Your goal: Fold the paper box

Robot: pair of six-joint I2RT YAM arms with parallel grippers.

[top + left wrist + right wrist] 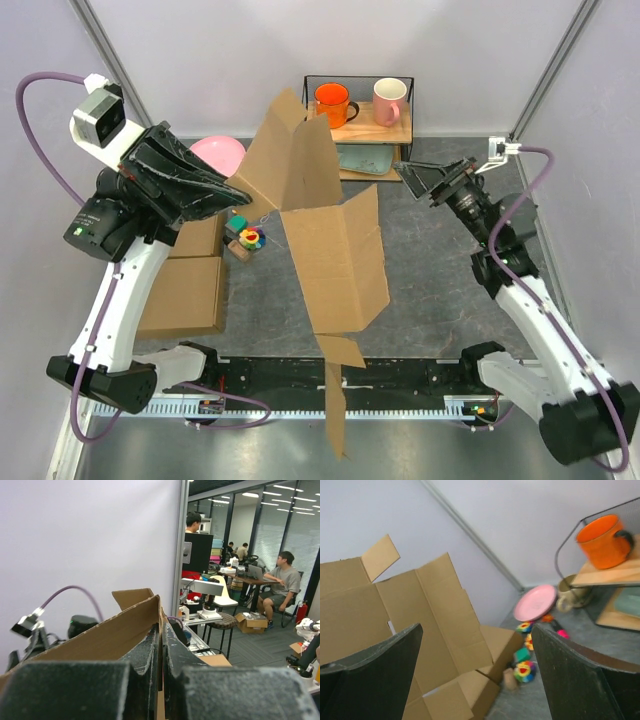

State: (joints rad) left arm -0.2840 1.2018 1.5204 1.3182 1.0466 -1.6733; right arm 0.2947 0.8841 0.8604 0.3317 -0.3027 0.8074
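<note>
The paper box (325, 225) is a large brown die-cut cardboard sheet held up tilted over the middle of the table, its lower flap hanging past the near edge. My left gripper (235, 192) is shut on the sheet's upper left edge. In the left wrist view the black fingers (142, 660) pinch the cardboard (110, 635) between them. My right gripper (415, 180) is open and empty, to the right of the sheet and apart from it. In the right wrist view its gripper (476, 630) faces the sheet (435, 610) with the fingers spread wide.
Two flat ready-made brown boxes (190, 280) lie at the left. Small colourful toys (245, 240) and a pink plate (220, 150) sit beside them. A wire shelf (375, 150) at the back holds an orange mug (332, 103) and a pink mug (389, 100).
</note>
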